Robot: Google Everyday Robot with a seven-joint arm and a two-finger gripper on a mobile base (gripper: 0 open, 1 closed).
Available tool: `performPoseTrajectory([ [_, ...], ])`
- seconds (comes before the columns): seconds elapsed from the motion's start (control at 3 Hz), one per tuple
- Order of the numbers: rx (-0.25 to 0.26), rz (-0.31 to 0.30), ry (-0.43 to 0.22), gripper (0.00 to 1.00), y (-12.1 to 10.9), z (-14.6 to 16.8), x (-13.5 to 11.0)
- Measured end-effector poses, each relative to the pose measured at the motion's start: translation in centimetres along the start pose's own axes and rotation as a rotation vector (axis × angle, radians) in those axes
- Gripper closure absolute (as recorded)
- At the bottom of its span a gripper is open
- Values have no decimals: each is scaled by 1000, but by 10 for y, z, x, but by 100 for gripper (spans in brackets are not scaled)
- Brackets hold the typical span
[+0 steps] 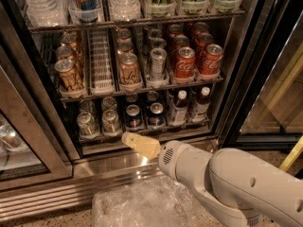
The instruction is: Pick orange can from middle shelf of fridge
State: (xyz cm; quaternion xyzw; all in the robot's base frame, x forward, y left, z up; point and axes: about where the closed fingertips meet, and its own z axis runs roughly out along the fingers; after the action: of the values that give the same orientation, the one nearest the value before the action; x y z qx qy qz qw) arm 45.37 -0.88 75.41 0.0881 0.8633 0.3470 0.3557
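The fridge (110, 163) stands open, and the white arm (227, 183) reaches in from the lower right. On the middle shelf (142, 90) the orange can (129, 70) stands at the front of its lane, between an empty white lane (102, 63) and a silver-grey can (157, 65). The gripper (129, 139) hangs low, before the bottom shelf, well below that can; whether it is open or closed I cannot tell.

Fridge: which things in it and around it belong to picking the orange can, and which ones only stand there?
Job: left orange can; centre orange can; middle shelf; fridge; claw, low before the bottom shelf.
Standing by: Coca-Cola cans; silver can; dark bottles; water bottles; crinkled plastic.
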Motion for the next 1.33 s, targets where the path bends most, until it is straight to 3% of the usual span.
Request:
performPoseTrajectory([
  [1.33, -77, -8, 108, 0, 30, 25, 21],
])
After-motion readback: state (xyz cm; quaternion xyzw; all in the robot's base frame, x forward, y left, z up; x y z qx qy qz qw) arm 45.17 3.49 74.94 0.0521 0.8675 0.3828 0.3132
